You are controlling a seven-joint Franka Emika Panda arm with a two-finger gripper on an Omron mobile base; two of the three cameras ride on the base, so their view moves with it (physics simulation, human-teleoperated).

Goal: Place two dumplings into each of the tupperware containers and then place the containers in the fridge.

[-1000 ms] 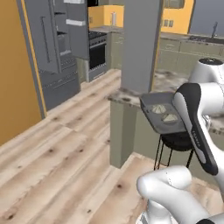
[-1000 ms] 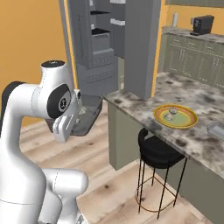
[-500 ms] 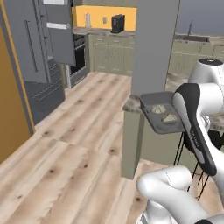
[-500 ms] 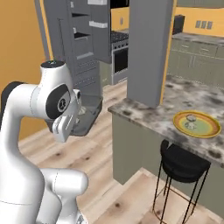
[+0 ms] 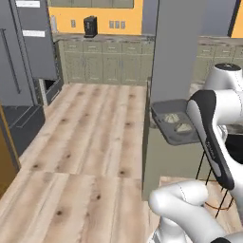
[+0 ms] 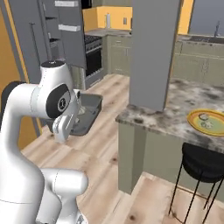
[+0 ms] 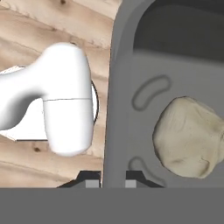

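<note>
On a wood-floored kitchen beside the marble counter [image 6: 175, 109], the gripper [image 7: 109, 179] stays out of it, clamped on the rim of a tupperware container [image 5: 176, 124] holding two dumplings [image 5: 172, 118], apparently mid-carry toward the open fridge [image 6: 61, 35], needing a level approach.

grey container [image 7: 127, 109], cream dumpling [image 7: 189, 138], yellow plate [image 6: 208, 122]
</note>
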